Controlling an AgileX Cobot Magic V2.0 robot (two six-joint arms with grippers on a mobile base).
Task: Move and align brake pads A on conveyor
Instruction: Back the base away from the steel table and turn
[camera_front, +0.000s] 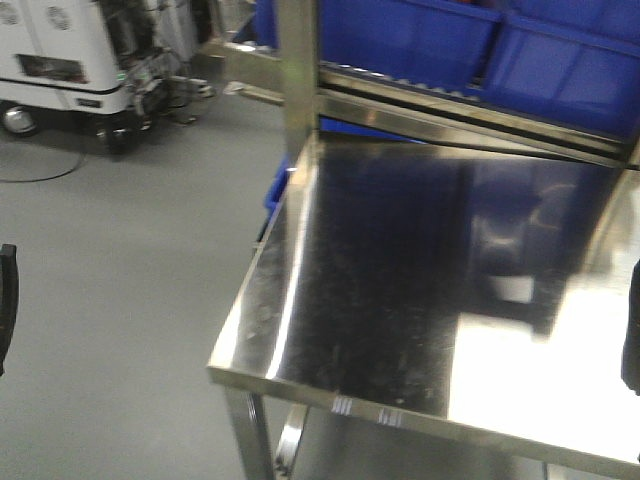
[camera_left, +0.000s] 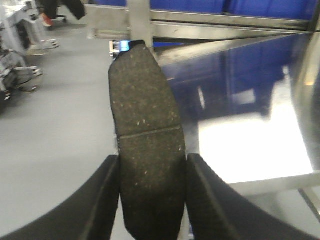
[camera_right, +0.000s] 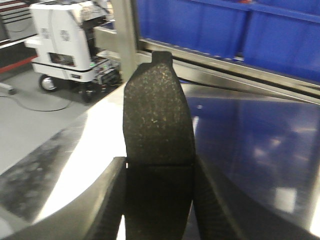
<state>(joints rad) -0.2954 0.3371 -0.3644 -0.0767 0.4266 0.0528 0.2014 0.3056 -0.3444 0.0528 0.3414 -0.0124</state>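
Pads are riding one per arm; I'm reading this as mid-carry. Left gripper (camera_left: 152, 161) is clamping a brake pad (camera_left: 145, 95) by its lower half, jaws narrowed onto its edges, groove just past the tips. Right gripper (camera_right: 159, 164) is pinching a second brake pad (camera_right: 157, 105) likewise, groove level with the tips. Conveyor isn't showing in any view, so I'm judging nothing placed or aligned; both set-downs are pending. Steel table (camera_front: 400, 280) is lying ahead of and below the jaws, glaring. White wheeled machine (camera_front: 60, 50) is standing far left on grey floor (camera_front: 120, 280); blue bins (camera_front: 420, 35) are sitting beyond the table.
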